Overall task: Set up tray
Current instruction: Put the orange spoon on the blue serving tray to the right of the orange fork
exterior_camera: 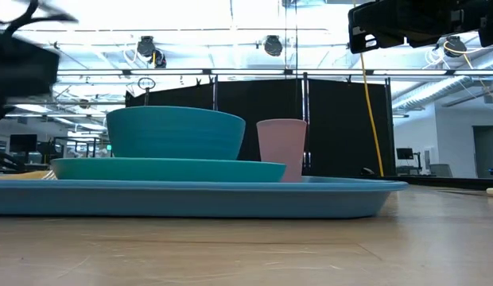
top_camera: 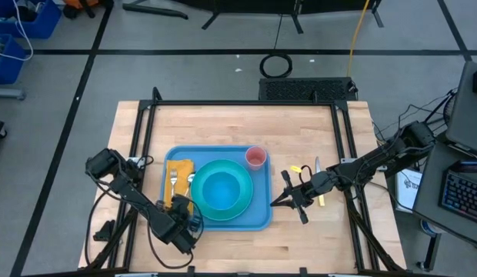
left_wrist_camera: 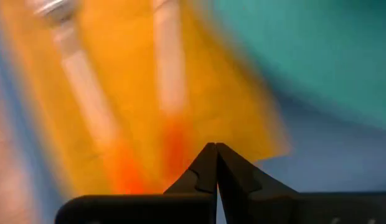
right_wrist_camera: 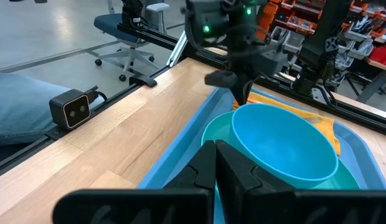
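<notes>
The large light-blue rectangular plastic tray (top_camera: 258, 215) is seen on the wooden worktop (top_camera: 223, 119) between both empty, closed pincers, its near-left corner just beside the left pincer (top_camera: 183, 223) (the nearer), its right edge just left of the right pincer (top_camera: 287, 194).

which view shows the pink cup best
The low view: the pink cup stands upright in full side profile on the tray, beside the bowl. The high view shows only its rim from above. Neither wrist view shows it.
</notes>
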`<action>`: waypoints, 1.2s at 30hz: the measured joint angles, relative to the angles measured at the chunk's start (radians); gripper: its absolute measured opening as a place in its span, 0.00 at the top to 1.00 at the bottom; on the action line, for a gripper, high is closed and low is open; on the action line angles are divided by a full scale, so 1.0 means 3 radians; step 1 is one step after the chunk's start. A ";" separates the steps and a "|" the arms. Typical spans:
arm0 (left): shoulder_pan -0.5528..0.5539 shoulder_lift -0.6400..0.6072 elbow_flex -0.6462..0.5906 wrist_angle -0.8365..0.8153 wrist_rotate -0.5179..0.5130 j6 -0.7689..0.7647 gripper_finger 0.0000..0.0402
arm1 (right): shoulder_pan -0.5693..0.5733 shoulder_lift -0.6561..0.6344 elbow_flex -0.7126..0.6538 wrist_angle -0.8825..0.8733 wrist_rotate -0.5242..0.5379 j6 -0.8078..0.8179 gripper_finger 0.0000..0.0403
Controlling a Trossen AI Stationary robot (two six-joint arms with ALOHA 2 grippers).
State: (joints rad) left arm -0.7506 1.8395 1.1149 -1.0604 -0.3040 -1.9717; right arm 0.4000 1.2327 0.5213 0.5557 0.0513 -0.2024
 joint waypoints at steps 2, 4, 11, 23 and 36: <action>0.0005 -0.0008 0.0101 -0.0109 -0.0145 0.0002 0.99 | 0.0000 0.0000 0.0000 0.0001 0.0000 0.0000 1.00; 0.0015 -0.0009 0.0129 -0.0327 -0.0183 0.0011 0.99 | 0.0000 0.0000 0.0000 -0.0004 0.0000 0.0000 1.00; 0.0114 -0.0015 0.0145 -0.0376 -0.0201 0.0027 0.98 | 0.0000 0.0000 0.0000 -0.0023 0.0000 0.0001 1.00; 0.0276 -0.0022 0.0033 -0.0349 -0.0122 0.0303 0.76 | 0.0000 0.0001 -0.0001 0.0002 0.0010 0.0024 1.00; 0.0307 -0.0025 -0.0197 -0.0135 -0.0127 0.0275 0.63 | 0.0000 0.0001 -0.0003 -0.0021 0.0008 0.0024 1.00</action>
State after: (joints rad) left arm -0.6586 1.8320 1.0559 -1.1008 -0.3421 -1.8893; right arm 0.4000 1.2331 0.5205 0.5495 0.0536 -0.1951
